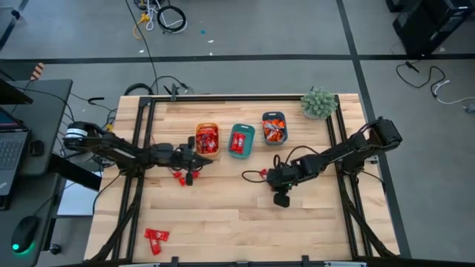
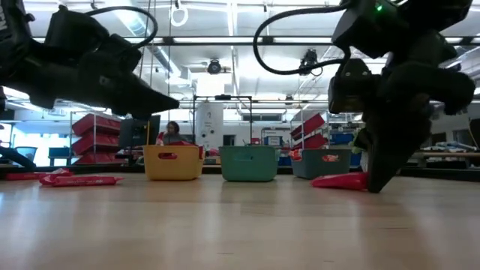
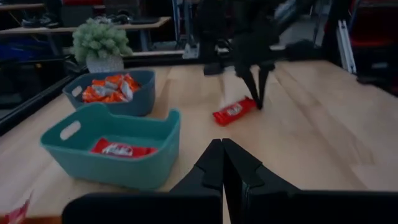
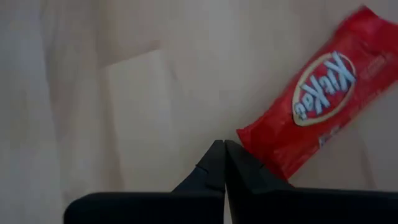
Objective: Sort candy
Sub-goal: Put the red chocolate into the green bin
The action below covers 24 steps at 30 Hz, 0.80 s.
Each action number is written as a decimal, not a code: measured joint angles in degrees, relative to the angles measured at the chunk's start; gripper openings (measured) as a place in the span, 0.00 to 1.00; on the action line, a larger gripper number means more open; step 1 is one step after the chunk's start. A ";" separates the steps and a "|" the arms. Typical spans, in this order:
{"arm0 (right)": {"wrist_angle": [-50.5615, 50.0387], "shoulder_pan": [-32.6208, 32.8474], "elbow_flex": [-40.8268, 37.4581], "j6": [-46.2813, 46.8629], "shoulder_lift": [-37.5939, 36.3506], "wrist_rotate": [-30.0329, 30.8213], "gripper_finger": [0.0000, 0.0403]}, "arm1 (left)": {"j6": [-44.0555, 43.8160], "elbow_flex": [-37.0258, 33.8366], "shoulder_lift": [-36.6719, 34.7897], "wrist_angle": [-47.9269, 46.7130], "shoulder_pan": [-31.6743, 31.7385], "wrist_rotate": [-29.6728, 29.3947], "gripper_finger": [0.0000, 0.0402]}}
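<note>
Jaws on both grippers are closed with nothing between them. Left gripper (image 1: 199,157): positioned above the table (image 1: 223,215) just in front of the yellow-orange bin (image 1: 207,139), fingertips pressed together as the left wrist view shows (image 3: 222,155). Loose red candies (image 1: 180,176) lie on the wood directly under and beside this gripper. A further small group of red candies (image 1: 156,236) lies well apart near the front-left table edge.

Bins, from left to right along the rear of the table: the yellow-orange bin holds red wrappers; the teal bin (image 1: 242,141) holds a red candy (image 3: 121,149); the blue-grey bin (image 1: 274,128) holds orange-red candies (image 3: 112,88). A small potted plant (image 1: 319,101) stands at the rear right corner.

Right gripper (image 1: 269,175): lowered to the table surface in front of the teal and blue-grey bins, fingertips (image 4: 222,163) meeting just beside one end of a red KitKat candy (image 4: 314,104) that lies flat on the wood. Whether the tips touch the wrapper cannot be determined.
</note>
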 joint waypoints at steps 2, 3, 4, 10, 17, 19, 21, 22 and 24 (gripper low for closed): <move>-1.06 -0.62 -0.02 -0.87 -0.49 1.44 0.00 | 0.53 -1.36 -0.99 -0.25 0.01 0.00 0.00; -1.24 -0.82 -0.06 -1.30 -0.80 1.58 0.00 | 0.50 -2.09 -1.51 0.24 0.01 -0.03 0.00; -1.54 -0.88 -0.10 -1.89 -1.13 2.57 0.00 | 0.15 -3.26 -2.54 0.73 0.01 -0.04 0.00; -0.09 -0.87 -2.18 -2.19 -3.86 5.71 0.00 | -0.01 -6.63 -9.19 3.03 0.01 -0.51 0.00; 4.24 2.95 -4.55 7.93 -6.37 12.18 0.00 | 5.33 -5.16 -9.61 2.93 0.20 0.81 0.00; 4.14 4.56 -4.57 11.54 -6.77 14.91 0.02 | 6.09 -4.09 -9.61 2.78 0.42 2.89 0.00; 4.22 5.87 -4.57 14.12 -7.44 16.53 0.04 | 7.57 -3.21 -9.62 2.86 0.82 6.08 0.00; 4.01 6.51 -4.57 15.18 -7.69 17.14 0.06 | 8.60 -2.79 -9.61 2.48 1.09 8.15 0.00; 2.56 7.53 -4.57 17.64 -8.03 18.79 0.10 | 10.28 -2.32 -9.61 2.06 1.84 11.43 0.00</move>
